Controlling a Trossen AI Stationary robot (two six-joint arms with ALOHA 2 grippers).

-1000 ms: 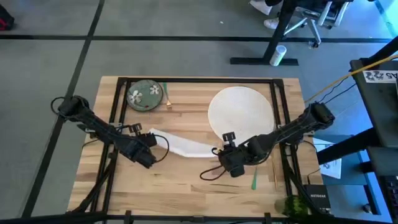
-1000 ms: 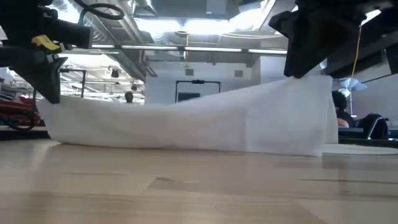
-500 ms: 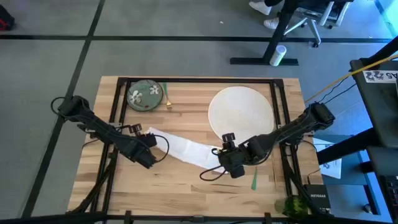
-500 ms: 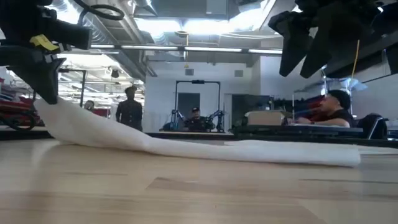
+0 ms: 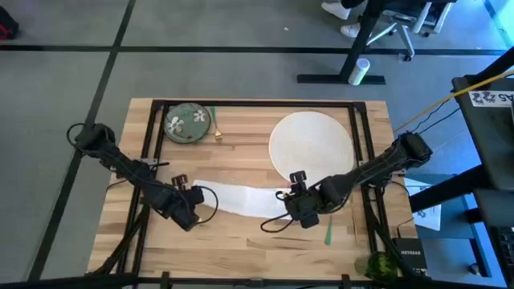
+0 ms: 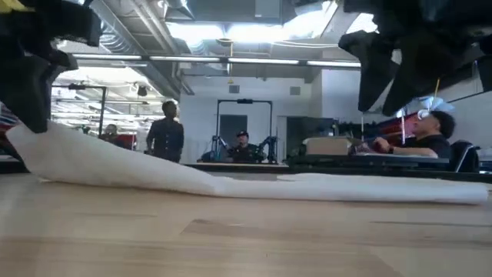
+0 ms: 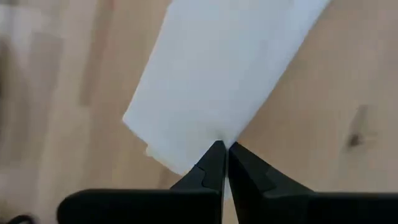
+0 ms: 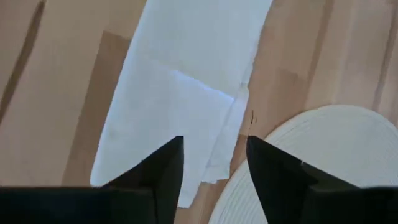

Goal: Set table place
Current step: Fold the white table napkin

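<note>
Wood table (image 5: 241, 249): left claw (image 7: 222, 149) pinches napkin (image 5: 241, 198), right claw (image 8: 211, 158) open.

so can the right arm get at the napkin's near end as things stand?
Probably yes. The right gripper hangs open directly over that end of the napkin, nothing between; the placemat only borders it. The left gripper pinches the far end.

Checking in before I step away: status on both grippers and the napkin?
Left gripper shut on napkin end. Right gripper open above the other end, near white placemat. Napkin mostly on table, left end held up. Nothing blocking.
</note>
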